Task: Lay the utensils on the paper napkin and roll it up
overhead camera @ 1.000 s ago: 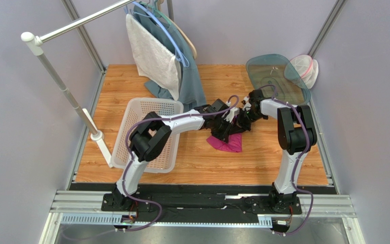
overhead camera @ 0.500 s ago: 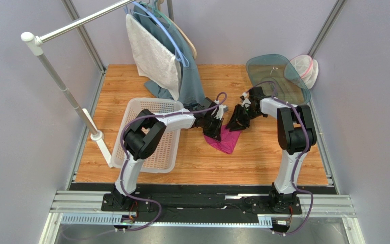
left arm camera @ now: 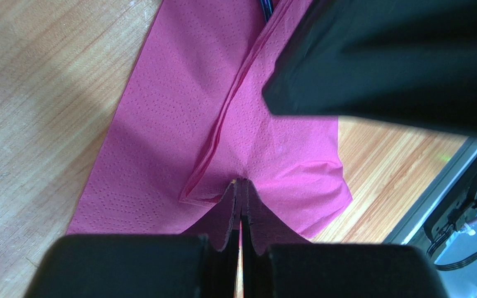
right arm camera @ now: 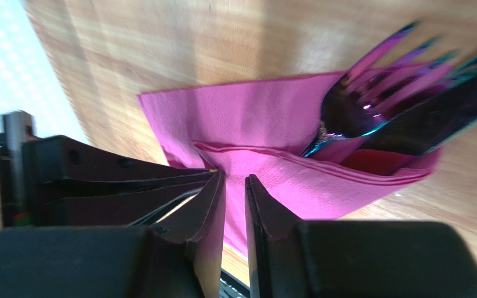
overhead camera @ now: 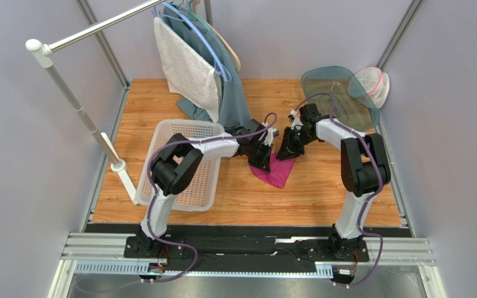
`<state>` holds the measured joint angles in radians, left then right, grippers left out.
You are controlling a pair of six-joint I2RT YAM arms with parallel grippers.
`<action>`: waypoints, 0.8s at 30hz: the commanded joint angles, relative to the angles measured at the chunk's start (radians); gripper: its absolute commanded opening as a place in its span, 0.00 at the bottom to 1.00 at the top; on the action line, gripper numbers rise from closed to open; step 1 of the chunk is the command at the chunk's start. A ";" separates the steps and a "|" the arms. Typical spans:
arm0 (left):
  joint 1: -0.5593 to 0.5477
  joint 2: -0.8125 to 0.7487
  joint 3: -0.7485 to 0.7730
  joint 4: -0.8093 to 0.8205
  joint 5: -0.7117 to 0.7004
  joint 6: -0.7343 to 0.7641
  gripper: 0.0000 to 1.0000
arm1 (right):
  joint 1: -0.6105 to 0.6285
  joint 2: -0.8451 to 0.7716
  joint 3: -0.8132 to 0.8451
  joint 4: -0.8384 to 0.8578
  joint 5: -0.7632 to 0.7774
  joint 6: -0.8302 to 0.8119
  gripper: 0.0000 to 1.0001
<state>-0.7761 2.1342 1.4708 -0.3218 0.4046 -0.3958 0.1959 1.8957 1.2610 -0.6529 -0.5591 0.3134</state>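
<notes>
Paper napkin (left arm camera: 172, 136) between left fingers (left arm camera: 225, 225)

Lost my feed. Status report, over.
Left tool shut on paper napkin. Right tool slightly open at its fold. Fork tucked inside, tines showing. Basket well aside.

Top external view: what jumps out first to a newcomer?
The magenta paper napkin lies partly folded at mid-table, both grippers meeting at its far side: the left gripper pinches a fold, the right gripper sits just beside. The right wrist view shows a purple fork lying on it, handle under the fold. A white basket stands to the left.
</notes>
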 commanded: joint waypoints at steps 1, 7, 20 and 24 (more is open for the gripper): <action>0.005 0.018 -0.044 -0.140 -0.089 0.018 0.00 | 0.028 0.005 -0.012 -0.024 0.065 -0.040 0.20; 0.006 -0.014 -0.073 -0.116 -0.096 0.011 0.00 | 0.068 0.103 0.023 -0.074 0.191 -0.056 0.12; 0.043 -0.223 -0.268 0.056 -0.092 -0.031 0.10 | 0.188 0.267 0.150 -0.080 0.096 -0.174 0.07; 0.047 -0.269 -0.290 0.102 -0.050 -0.018 0.15 | 0.188 0.273 0.150 -0.085 0.050 -0.270 0.06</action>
<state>-0.7391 1.9293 1.1973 -0.2676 0.3382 -0.4175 0.3775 2.0972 1.4338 -0.7788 -0.5526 0.1844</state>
